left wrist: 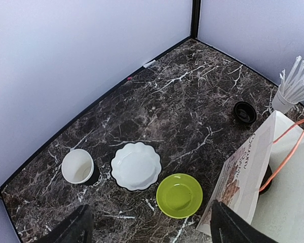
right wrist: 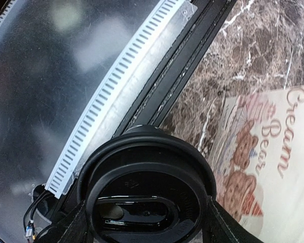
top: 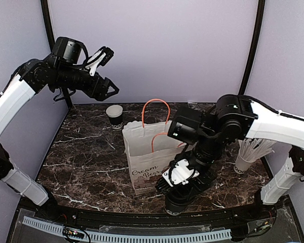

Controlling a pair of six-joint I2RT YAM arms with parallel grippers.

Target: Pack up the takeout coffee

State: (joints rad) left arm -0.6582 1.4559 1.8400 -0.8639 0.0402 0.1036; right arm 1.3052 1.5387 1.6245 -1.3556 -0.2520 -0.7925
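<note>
Black-lidded cup beside "Cream Bear" bag

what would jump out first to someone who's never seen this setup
The white paper bag with orange handles stands mid-table and catches the eye first. Just in front of it, by the near edge, the right claw grips the coffee, whose black lid fills much of the right wrist view. The left claw hangs open, raised high at the far left.
</note>
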